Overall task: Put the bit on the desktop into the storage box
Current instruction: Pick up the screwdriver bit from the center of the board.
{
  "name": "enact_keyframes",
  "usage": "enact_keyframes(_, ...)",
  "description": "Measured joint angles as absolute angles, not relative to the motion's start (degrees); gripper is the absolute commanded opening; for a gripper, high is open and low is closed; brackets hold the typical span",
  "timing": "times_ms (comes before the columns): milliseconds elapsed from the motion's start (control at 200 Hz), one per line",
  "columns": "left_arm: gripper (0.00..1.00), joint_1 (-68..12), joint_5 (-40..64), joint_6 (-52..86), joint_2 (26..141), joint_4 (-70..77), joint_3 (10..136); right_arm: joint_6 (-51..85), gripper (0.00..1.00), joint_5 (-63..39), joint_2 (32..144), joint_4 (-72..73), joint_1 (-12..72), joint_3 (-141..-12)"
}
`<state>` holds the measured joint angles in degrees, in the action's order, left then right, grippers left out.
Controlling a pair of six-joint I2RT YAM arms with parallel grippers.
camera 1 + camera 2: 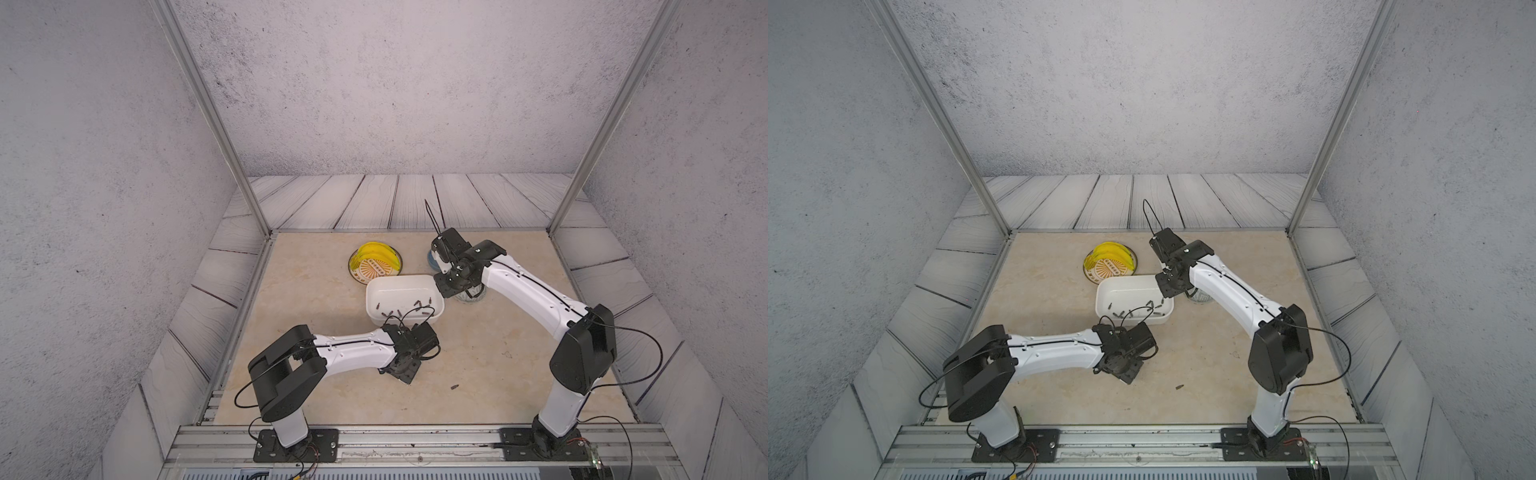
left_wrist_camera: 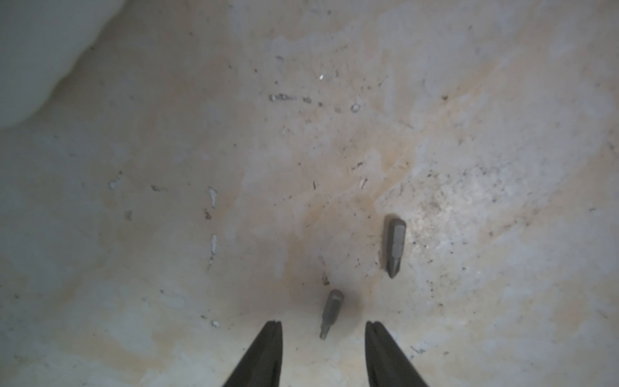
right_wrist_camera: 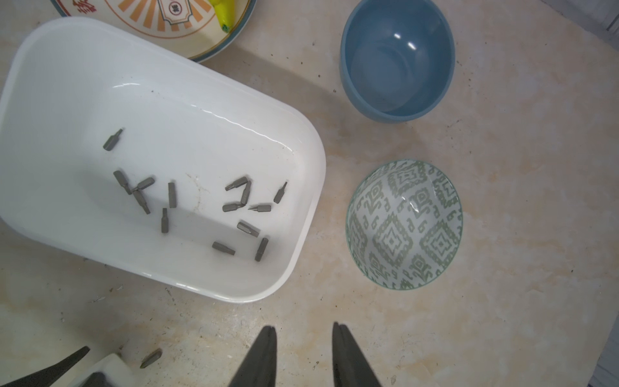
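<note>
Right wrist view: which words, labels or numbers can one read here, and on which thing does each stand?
Plate, centre badge: small dark characters, too blurred to read.
Plate, near its rim: red characters, cut off, unreadable.
Storage box, blue bowl, patterned bowl: no text.

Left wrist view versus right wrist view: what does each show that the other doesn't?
Only left wrist: two loose ones on the table, a shorter bit reaching into the gap of the open left gripper, and a longer bit beyond it.
Only right wrist: the bits inside the storage box, a blue bowl, a patterned bowl, a plate at the edge, and the open, empty right gripper.
Both: the desktop; probably the box, just a white blur in the left wrist view. The right wrist view also catches one loose bit, perhaps one of that pair.
</note>
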<state>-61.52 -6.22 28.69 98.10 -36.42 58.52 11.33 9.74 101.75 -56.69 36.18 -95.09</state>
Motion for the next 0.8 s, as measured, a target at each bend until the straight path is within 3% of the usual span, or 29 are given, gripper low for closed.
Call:
enact_keyframes(125, 0.39, -61.54, -6.22, 28.12, 99.26, -36.18, 59.46, 11.33, 0.32, 9.80, 101.75, -57.14, 36.14, -94.00)
enact_keyframes(796, 0.26, -61.52, -5.85, 27.27, 101.78, -36.60, 60.64, 11.33, 0.31, 10.09, 100.25, -57.74, 35.44, -92.16)
